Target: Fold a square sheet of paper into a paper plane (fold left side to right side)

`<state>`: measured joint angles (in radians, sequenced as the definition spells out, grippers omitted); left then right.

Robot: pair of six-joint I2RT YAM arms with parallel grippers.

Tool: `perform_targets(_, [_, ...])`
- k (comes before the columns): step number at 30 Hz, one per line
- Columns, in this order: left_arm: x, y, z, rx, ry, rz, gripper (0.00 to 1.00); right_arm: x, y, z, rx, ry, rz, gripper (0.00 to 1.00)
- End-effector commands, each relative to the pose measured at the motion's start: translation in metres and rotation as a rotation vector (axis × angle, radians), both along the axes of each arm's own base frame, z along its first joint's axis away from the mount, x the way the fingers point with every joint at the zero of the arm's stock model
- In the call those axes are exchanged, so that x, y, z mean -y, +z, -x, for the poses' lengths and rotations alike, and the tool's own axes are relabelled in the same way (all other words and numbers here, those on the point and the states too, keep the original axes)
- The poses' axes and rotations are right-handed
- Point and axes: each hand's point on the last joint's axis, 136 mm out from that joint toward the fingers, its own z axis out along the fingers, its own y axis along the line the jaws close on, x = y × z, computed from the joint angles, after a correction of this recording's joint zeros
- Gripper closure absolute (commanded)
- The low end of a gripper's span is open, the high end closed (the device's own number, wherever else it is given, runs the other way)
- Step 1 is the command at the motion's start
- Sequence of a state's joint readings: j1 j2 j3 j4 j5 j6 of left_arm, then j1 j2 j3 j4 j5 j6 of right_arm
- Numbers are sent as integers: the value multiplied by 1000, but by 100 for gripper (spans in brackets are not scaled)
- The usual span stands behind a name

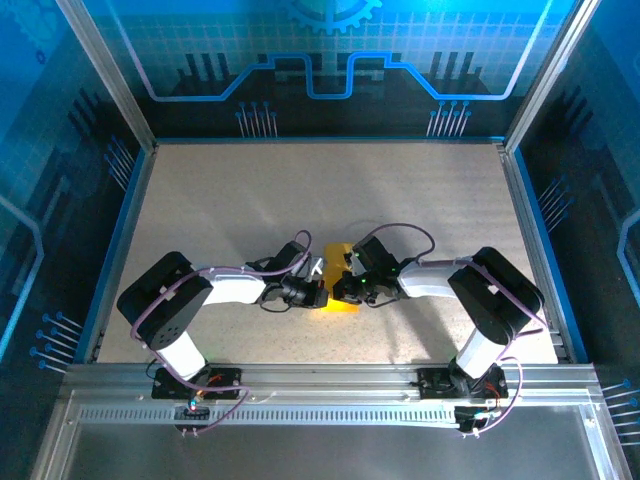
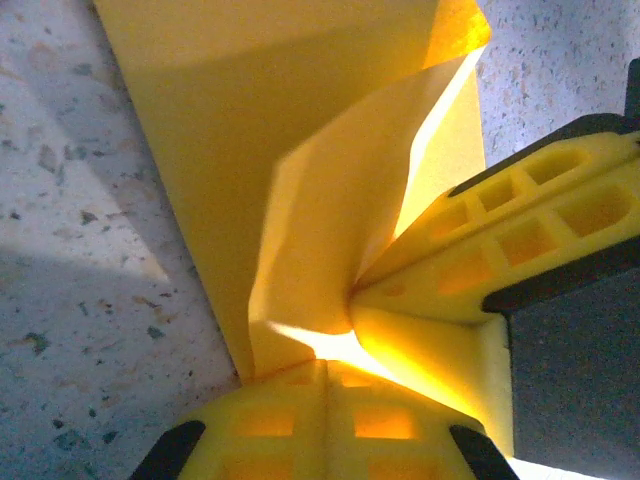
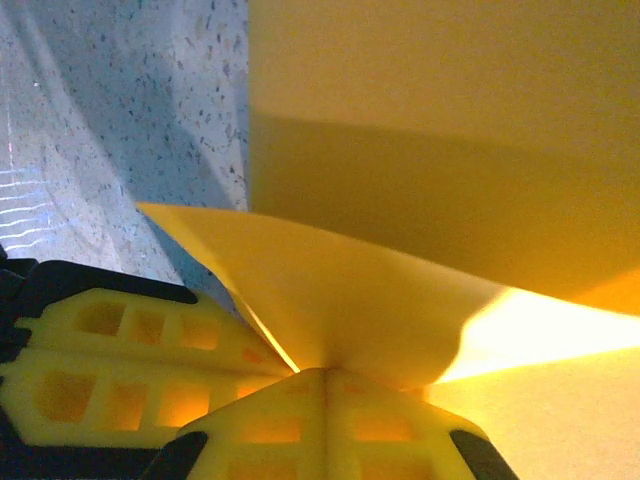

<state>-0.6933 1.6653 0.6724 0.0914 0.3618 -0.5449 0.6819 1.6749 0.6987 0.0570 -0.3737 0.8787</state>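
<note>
1. Paper sits mid-bench between both arms: the thin yellow-orange square sheet of paper [image 2: 330, 180] has one part flat on the speckled grey bench [image 1: 300, 190] and another part raised in a curved flap.
2. The left pincer [image 2: 325, 385] is closed on the raised flap. The right pincer [image 3: 325, 385], just beside it, is clamped on the same flap.
3. The side-to-side fold looks under way but unfinished, since the flap is neither laid over nor creased.
4. No pointed dart shape shows, so most of the folding seems left.
</note>
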Motion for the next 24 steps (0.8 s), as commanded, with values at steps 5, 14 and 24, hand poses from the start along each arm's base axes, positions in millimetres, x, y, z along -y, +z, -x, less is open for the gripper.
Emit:
perform_targets(5, [-28, -35, 19, -80, 26, -172, 100, 16, -13, 3, 4, 29, 161, 100])
perform_targets(14, [-38, -43, 26, -99, 34, -217, 100, 25, -17, -8, 10, 19, 203, 100])
perform_targets(24, [-39, -42, 28, -96, 38, -206, 100, 38, 7, -23, 61, -6, 174, 100])
